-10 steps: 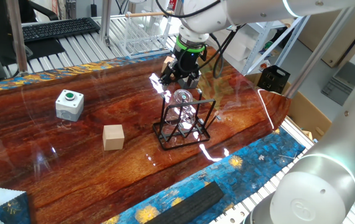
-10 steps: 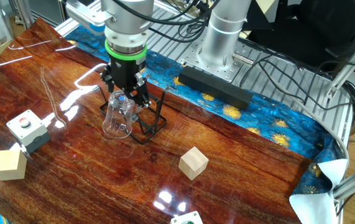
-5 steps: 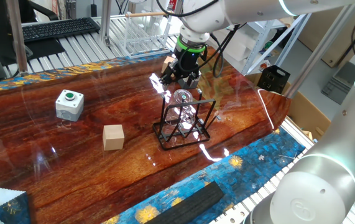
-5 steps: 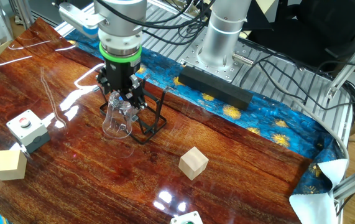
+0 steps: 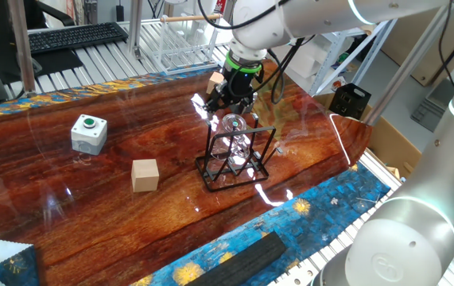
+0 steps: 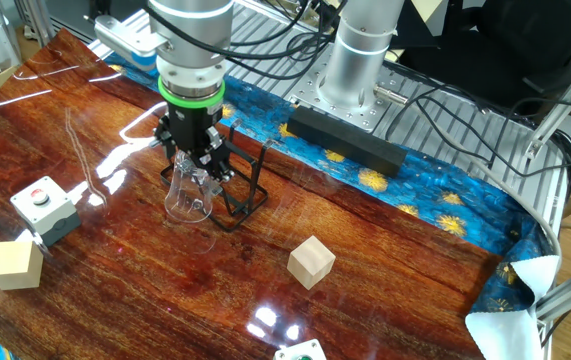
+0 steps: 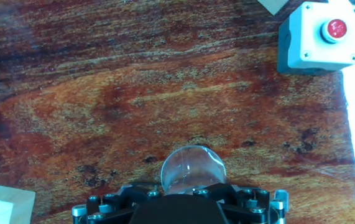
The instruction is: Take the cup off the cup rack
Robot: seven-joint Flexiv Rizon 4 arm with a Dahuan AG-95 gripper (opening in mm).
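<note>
Here your fingers (image 6: pixel 197 164) sit at the top of the clear cup (image 6: pixel 189 192), though they do not grip it yet. The cup hangs inverted on the black cup rack (image 5: pixel 234 159), on the wooden counter (image 5: pixel 131 214).

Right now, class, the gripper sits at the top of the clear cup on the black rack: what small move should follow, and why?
Probably a short move straight down. The gripper appears open around the upturned base of the clear cup, which hangs inverted on the black cup rack; moving down should bring the fingers further around the cup before they close.
</note>
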